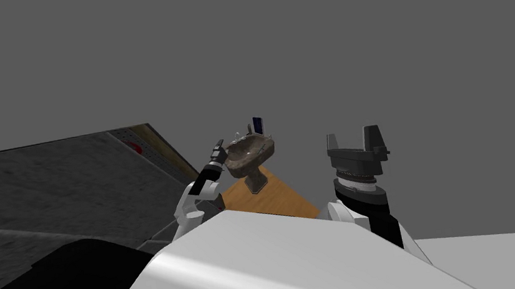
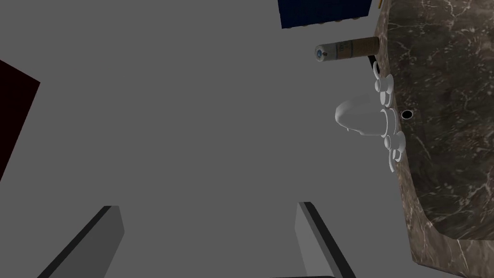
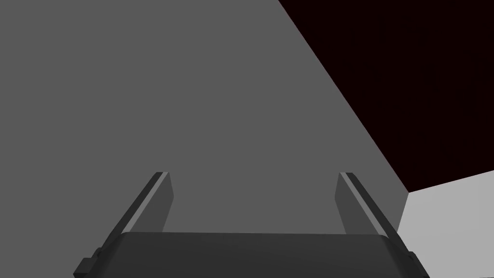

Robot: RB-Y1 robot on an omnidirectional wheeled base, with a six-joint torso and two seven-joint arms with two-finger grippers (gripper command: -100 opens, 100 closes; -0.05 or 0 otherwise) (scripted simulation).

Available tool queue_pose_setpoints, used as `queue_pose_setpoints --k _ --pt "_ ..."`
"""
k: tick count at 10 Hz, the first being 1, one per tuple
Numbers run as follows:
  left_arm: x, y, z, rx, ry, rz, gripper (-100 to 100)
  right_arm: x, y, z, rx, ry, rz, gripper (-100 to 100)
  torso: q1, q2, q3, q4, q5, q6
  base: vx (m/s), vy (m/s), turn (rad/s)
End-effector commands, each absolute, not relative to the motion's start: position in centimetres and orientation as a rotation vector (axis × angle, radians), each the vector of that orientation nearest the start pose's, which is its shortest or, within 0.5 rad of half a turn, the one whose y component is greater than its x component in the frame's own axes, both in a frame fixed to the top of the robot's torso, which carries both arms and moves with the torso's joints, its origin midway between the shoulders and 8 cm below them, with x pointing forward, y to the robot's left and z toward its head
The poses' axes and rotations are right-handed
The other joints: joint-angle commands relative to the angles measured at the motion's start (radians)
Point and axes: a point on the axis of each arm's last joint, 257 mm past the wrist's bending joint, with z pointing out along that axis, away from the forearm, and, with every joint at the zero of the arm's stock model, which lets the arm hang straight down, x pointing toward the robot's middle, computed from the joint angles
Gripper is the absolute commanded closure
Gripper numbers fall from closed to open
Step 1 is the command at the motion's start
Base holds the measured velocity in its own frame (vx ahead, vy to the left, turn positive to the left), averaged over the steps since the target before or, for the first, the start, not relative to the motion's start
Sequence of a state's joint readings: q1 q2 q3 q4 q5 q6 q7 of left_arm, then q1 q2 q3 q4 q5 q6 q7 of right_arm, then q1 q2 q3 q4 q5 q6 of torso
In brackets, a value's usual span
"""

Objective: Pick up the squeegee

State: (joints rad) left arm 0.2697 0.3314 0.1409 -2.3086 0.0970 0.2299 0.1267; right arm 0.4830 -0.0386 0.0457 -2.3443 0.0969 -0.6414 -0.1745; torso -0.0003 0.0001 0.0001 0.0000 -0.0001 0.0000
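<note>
Hovering at the near rim of a brown, white-veined marble sink (image 2: 444,145), the left claw (image 2: 207,205) has its two fingers (image 2: 108,231) spread wide apart, with only plain grey wall between them. I cannot tell from the head view whether the claw touches the rim.

The sink is a pedestal basin standing on an orange wooden floor (image 1: 273,197). Its bowl shows a small dark hole (image 2: 406,114) in the wall just below the faucet. A white faucet (image 2: 362,116) with a knob on either side sits on the back rim, its spout reaching out over the bowl. Beside the faucet on the same rim stands a slim tan bottle (image 2: 347,49) with a white cap (some pale print shows on its label, too small to read).

The squeegee (image 2: 325,12) stands past the bottle on the back rim, on the side away from the faucet and well apart from the left claw. It looks like a flat, dark blue slab with a row of small bumps along one edge. The left wrist view cuts most of it off. In the head view it shows as a small upright blue rectangle above the sink.

The right claw (image 1: 355,138) is held up near the chest, away from the sink, with its fingers apart and nothing between them.
</note>
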Motion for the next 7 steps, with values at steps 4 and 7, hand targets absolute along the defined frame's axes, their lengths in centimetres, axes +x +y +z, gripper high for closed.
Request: queue_pose_setpoints --k 4,7 --pt "45.8 32.7 -3.1 -1.016 1.108 -1.156 -100 30.7 -23.6 7.8 0.451 0.521 1.513 0 0.000 0.000 0.000 0.000 0.000 0.000 -0.001 -0.004 -0.011" --pt "46.5 33.1 -4.0 -1.079 1.134 -1.151 -100 30.7 -23.6 7.8 0.452 0.521 1.513 0 0.000 -0.001 0.000 0.000 0.000 0.000 0.004 -0.004 -0.010"
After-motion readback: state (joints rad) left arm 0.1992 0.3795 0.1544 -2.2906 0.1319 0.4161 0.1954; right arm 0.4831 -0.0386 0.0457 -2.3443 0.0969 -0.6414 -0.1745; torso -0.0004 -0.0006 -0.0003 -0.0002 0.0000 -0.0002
